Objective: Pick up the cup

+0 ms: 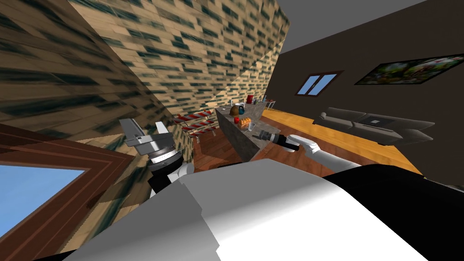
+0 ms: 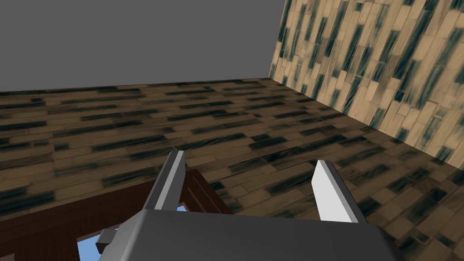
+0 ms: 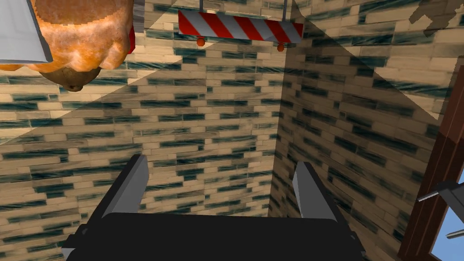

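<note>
my right jaws stand wide, their two fingers [image 3: 127, 186] well apart with nothing between them, pointing at a brick-patterned wall [image 3: 217, 118]. beyond the fingers in the right wrist view sits the orange-brown bread loaf [image 3: 86, 31]. a pale grey shape [image 3: 18, 31] overlaps it, and i cannot tell whether that is the cup. in the head view these jaws lie low over the near end of the grey worktop [image 1: 238, 138], near the bread loaf [image 1: 246, 122].

the cup [image 1: 252, 126], small and pale, stands on the worktop just beside the bread loaf, between it and my right jaws. a small red thing [image 1: 236, 119] sits just beside the bread loaf on its other side. a round brown thing [image 1: 234, 110] and a red container [image 1: 250, 98] stand farther along the worktop from the loaf. red-and-white striped barriers [image 1: 195, 120] stand on the floor near the loaf's end of the worktop.

my left jaws are also wide, fingers [image 2: 333, 190] spread on nothing. they are raised well apart from the bread loaf, close to the wall and a brown window frame [image 1: 68, 154].
</note>
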You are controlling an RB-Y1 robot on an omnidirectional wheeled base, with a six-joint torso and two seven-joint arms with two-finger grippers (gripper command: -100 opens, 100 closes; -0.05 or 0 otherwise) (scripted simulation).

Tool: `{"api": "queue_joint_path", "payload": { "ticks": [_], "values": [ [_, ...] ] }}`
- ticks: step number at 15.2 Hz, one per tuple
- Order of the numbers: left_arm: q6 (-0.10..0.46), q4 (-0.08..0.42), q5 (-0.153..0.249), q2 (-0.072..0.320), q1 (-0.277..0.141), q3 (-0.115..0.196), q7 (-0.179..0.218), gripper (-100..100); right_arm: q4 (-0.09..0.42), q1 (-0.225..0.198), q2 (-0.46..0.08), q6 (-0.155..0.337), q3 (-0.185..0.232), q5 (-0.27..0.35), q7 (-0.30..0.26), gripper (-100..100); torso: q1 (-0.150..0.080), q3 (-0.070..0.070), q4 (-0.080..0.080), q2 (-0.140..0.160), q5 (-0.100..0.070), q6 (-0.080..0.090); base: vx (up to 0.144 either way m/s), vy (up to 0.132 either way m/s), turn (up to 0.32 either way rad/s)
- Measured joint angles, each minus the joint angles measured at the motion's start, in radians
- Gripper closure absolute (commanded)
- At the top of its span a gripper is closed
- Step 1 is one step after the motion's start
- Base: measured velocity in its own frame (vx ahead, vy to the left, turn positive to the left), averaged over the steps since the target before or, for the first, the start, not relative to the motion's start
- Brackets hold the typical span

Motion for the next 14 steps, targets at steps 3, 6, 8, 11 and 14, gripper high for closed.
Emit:
{"api": "queue_joint_path", "payload": {
  "ticks": [3,6,8,11,14],
  "values": [
    [0.000,0.000,0.000,0.000,0.000,0.000,0.000,0,0.027,0.001,-0.064,-0.007,0.006,0.024,0.004,-100,0.000,0.000,0.000,0.000,0.000,0.000,0.060,0.042,0.090],
    [0.000,0.000,0.000,0.000,0.000,0.000,0.000,0,0.065,-0.008,-0.118,-0.019,0.024,0.052,0.013,-100,0.000,0.000,0.000,0.000,0.000,0.000,0.058,0.045,0.082],
    [0.000,0.000,0.000,0.000,0.000,0.000,0.000,0,0.087,-0.012,-0.153,-0.026,0.031,0.067,0.017,-100,0.000,0.000,0.000,0.000,0.000,0.000,0.067,0.050,0.098],
    [0.000,0.000,0.000,0.000,0.000,0.000,0.000,0,0.109,0.008,-0.214,-0.041,0.024,0.084,0.027,-100,-0.001,0.000,0.000,0.000,0.000,0.000,0.058,0.028,0.085],
    [0.000,0.000,0.000,0.000,0.000,0.000,0.000,0,0.148,-0.003,-0.279,-0.053,0.048,0.118,0.034,-100,0.000,-0.001,0.000,-0.002,0.000,0.000,0.084,0.047,0.095]
  ]
}}
